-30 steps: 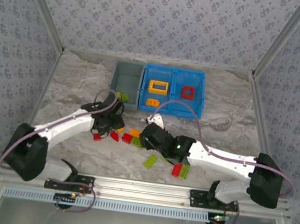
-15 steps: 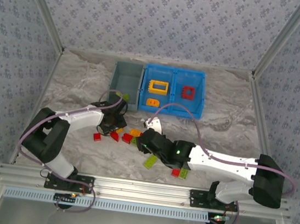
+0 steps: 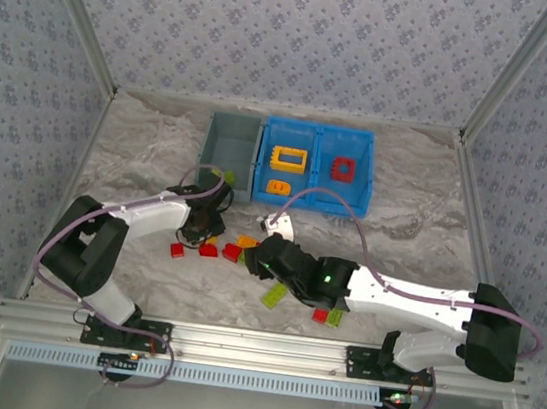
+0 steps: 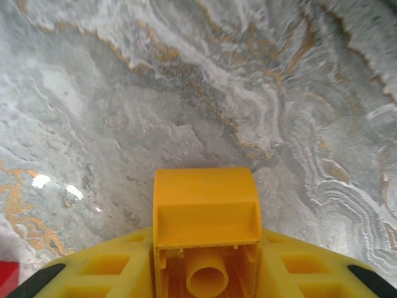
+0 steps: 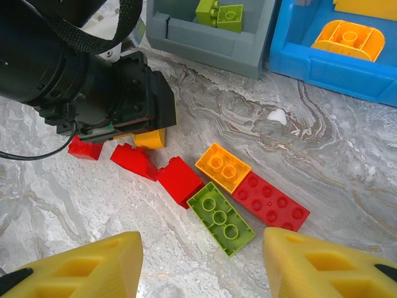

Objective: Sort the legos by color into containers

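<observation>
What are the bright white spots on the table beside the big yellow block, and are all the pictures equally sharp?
Left wrist view: glare on the glossy marble table; the yellow brick, close to the lens, looks slightly soft. Right wrist view: the green brick is crisp, the end effector's fingers at the bottom edge blurred. Top external view: even light, faint shadows.

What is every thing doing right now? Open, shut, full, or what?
left gripper: shut on an orange-yellow brick, low at the table.
right gripper: open, holding nothing.
grey bin: open on top, green bricks inside.
blue tray: yellow frame in its left compartment, red frame in its right one.
lime brick: lying flat on the table, hollow underside up, not sorted yet.
</observation>
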You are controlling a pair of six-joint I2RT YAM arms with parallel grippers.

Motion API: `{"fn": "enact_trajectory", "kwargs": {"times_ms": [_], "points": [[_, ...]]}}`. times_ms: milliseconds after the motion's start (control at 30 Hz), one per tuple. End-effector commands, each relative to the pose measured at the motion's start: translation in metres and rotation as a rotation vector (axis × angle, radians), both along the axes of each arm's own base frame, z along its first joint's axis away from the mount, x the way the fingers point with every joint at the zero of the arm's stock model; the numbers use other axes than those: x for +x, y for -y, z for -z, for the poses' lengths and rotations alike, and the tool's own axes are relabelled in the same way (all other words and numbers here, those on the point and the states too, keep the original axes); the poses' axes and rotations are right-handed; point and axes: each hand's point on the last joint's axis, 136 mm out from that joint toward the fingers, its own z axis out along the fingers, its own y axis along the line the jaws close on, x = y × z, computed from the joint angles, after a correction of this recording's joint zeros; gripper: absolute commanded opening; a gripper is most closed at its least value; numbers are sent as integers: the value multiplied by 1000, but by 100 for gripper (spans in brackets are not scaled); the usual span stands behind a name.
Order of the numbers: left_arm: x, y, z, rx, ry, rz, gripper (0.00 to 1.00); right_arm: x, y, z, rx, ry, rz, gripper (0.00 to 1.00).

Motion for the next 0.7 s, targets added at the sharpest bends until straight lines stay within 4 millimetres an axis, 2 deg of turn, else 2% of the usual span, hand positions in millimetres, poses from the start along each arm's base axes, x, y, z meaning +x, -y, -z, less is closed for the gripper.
{"fn": "enact_trajectory", "kwargs": {"times_ms": [0, 100, 200, 267, 400, 500, 600, 667], "points": [[20, 9, -66, 44, 177, 58, 37, 2, 14, -28, 39, 76, 22, 56], [27, 35, -109, 50, 255, 168, 37, 10, 32, -56, 98, 157, 58, 56], [35, 74, -140, 39, 314, 284, 37, 23, 52, -77, 141, 217, 112, 57], [43, 97, -153, 38, 346, 349, 37, 32, 66, -85, 146, 236, 150, 57], [67, 139, -158, 15, 348, 449, 37, 47, 89, -95, 137, 256, 224, 57], [88, 164, -151, -2, 337, 497, 37, 51, 98, -100, 135, 269, 251, 57], [112, 185, -141, -36, 320, 513, 37, 53, 103, -101, 133, 265, 267, 57], [122, 188, -129, -29, 284, 517, 37, 54, 104, -98, 127, 259, 272, 57]]}}
